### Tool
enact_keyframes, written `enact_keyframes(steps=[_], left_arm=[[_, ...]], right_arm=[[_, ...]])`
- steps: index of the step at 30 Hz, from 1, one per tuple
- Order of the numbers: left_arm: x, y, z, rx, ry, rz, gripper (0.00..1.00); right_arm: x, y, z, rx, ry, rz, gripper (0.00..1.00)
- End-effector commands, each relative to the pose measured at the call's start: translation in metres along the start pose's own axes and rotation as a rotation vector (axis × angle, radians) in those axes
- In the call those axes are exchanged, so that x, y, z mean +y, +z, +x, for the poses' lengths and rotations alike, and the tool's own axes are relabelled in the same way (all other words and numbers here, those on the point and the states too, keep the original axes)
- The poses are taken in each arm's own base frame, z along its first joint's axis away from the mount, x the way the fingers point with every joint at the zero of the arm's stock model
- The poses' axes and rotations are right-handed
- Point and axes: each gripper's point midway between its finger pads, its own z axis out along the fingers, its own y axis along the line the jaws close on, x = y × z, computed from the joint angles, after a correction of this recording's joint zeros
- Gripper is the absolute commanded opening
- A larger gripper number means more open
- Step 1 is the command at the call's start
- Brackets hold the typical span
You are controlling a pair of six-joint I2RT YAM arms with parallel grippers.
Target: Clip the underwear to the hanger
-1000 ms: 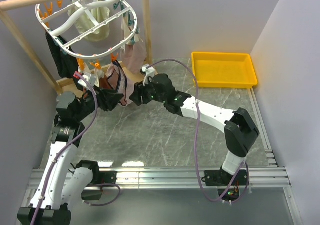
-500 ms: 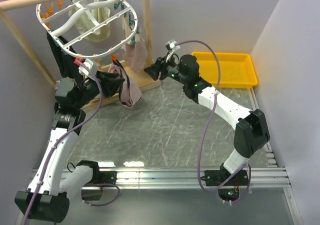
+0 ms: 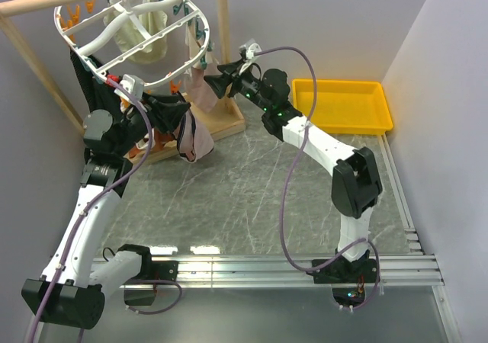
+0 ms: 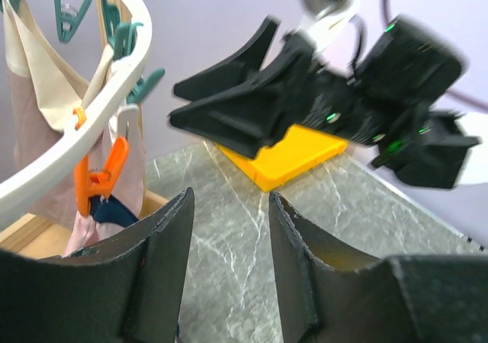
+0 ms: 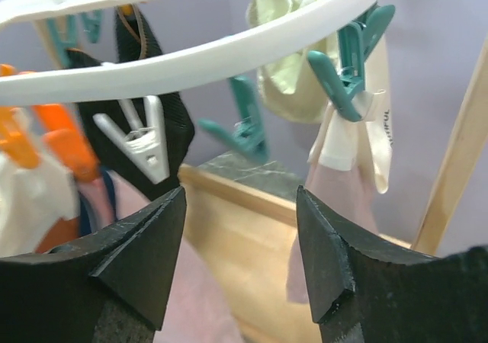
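The left arm is raised, forearm reaching far-right to the near rim of the hanger (image 5: 191, 61). The left gripper (image 4: 229, 206) stands about half open, holding nothing. The underwear (image 3: 192, 137) hangs just beside it, navy edge at an orange pin (image 4: 95, 179). The right arm stretches far-left, and the right gripper (image 5: 240, 206) gapes empty below the rim. A white tag (image 5: 379, 133) carries print too blurred to read.

The top camera looks down from high up, far from the big white oval plastic hanger (image 3: 91, 70), over the grey marble desk (image 3: 252, 190). The left wrist camera sits beside the hanger, facing the right hand (image 4: 179, 105). The right wrist camera looks across and slightly down, close beside the hanger. All three see it.
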Motion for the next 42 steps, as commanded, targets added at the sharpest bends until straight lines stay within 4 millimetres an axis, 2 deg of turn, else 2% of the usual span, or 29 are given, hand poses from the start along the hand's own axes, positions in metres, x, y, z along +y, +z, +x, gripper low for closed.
enact_keyframes(steps=[1, 3, 4, 7, 11, 16, 24, 27, 29, 33, 34, 37, 42], left_arm=[[-0.009, 0.002, -0.037, -0.099, 0.004, 0.01, 0.49], [-0.009, 0.002, -0.04, -0.108, -0.003, 0.01, 0.49], [-0.008, 0.003, -0.039, -0.107, -0.007, 0.01, 0.5], [-0.008, 0.004, -0.037, -0.106, -0.026, 0.007, 0.49], [-0.007, 0.003, -0.035, -0.108, -0.034, 0.002, 0.49], [-0.007, 0.003, -0.034, -0.105, -0.037, 0.001, 0.49], [0.016, 0.003, -0.035, -0.099, -0.007, -0.119, 0.47], [0.014, 0.001, -0.037, -0.105, 0.002, -0.12, 0.45], [0.007, -0.002, -0.041, -0.119, 0.013, -0.093, 0.45], [0.002, -0.008, -0.031, -0.087, 0.012, -0.076, 0.45], [0.001, -0.01, -0.029, -0.08, 0.018, -0.073, 0.45], [-0.002, -0.015, -0.024, -0.066, 0.042, -0.062, 0.45], [-0.005, -0.019, -0.015, -0.036, 0.078, -0.042, 0.44]], right_arm=[[0.0, 0.018, -0.035, -0.133, -0.087, -0.002, 0.67], [-0.004, 0.022, -0.044, -0.162, -0.104, 0.012, 0.68], [-0.005, 0.026, -0.038, -0.156, -0.101, 0.012, 0.68], [-0.006, 0.03, -0.042, -0.175, -0.124, 0.008, 0.67], [0.001, 0.032, -0.045, -0.183, -0.142, -0.028, 0.64], [0.009, 0.036, -0.043, -0.18, -0.163, -0.077, 0.65], [0.024, 0.027, -0.052, -0.171, -0.238, -0.153, 0.65], [0.027, 0.027, -0.052, -0.157, -0.249, -0.172, 0.58], [0.029, 0.027, -0.053, -0.155, -0.251, -0.179, 0.49], [0.029, 0.028, -0.056, -0.156, -0.253, -0.181, 0.29], [0.029, 0.027, -0.058, -0.158, -0.256, -0.184, 0.2], [0.032, 0.024, -0.063, -0.157, -0.252, -0.189, 0.1], [0.039, 0.016, -0.069, -0.154, -0.233, -0.203, 0.0]])
